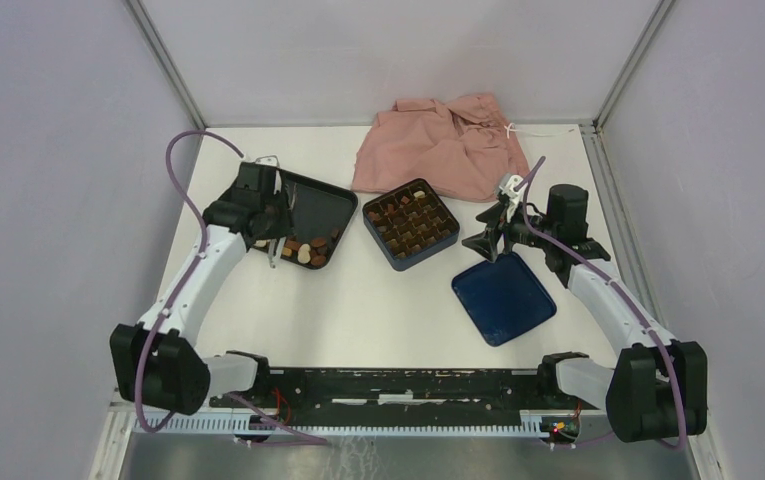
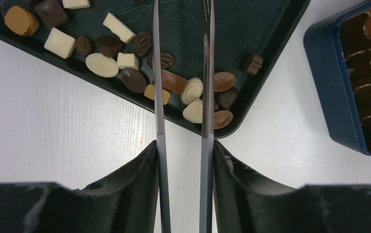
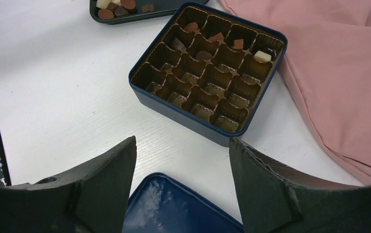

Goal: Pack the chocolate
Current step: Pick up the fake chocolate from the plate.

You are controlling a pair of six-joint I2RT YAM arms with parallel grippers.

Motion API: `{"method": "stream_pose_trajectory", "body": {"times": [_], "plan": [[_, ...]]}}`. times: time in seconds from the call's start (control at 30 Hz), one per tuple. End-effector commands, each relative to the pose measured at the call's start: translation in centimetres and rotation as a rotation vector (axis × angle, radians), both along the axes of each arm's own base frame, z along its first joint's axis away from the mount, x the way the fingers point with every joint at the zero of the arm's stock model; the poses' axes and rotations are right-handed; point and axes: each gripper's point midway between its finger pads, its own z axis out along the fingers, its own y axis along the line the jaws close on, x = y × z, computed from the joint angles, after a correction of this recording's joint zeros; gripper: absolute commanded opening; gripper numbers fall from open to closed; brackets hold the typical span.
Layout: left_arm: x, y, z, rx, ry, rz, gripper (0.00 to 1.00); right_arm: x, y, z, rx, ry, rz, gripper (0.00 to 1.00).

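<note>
The chocolate (image 2: pixel 192 91), small dark, tan and cream pieces, lies spread along the near side of the black tray (image 2: pixel 251 29); the top view shows the same. My left gripper (image 2: pixel 184 145) is shut on metal tweezers (image 2: pixel 159 97). Their two arms stand apart over the chocolate, and a few pieces lie between them on the tray. My left gripper (image 1: pixel 276 215) hangs over the tray. The blue box (image 3: pixel 183 116) has a few chocolates (image 3: pixel 191 26) in its far cells. My right gripper (image 3: pixel 182 141) is open and holds nothing, near the box.
The box's blue lid (image 1: pixel 503 297) lies flat under my right gripper. A pink cloth (image 1: pixel 443 155) is bunched behind the blue box (image 1: pixel 410 222). The black tray (image 1: pixel 323 205) sits left of the box. Grey walls enclose the table.
</note>
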Motion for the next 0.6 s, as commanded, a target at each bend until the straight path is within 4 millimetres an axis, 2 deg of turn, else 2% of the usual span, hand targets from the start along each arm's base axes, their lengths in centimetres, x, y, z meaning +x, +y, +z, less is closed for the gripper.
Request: {"method": "stream_pose_trajectory", "body": {"times": [0.0,0.23,0.57], "plan": [[2.7,0.7,1.0,0.062,-0.019,-0.040,0.47,0.8,0.4,1.8,0.007,-0.051,0.025,0.75],[4.8,2.0,-0.6,0.137,0.065,-0.027,0.47,0.9,0.5,1.0,0.001,-0.019,0.030,0.75],[6.2,4.0,-1.6,0.221,0.116,0.008,0.47,1.1,0.5,0.2,-0.003,0.008,0.031,0.76]]}}
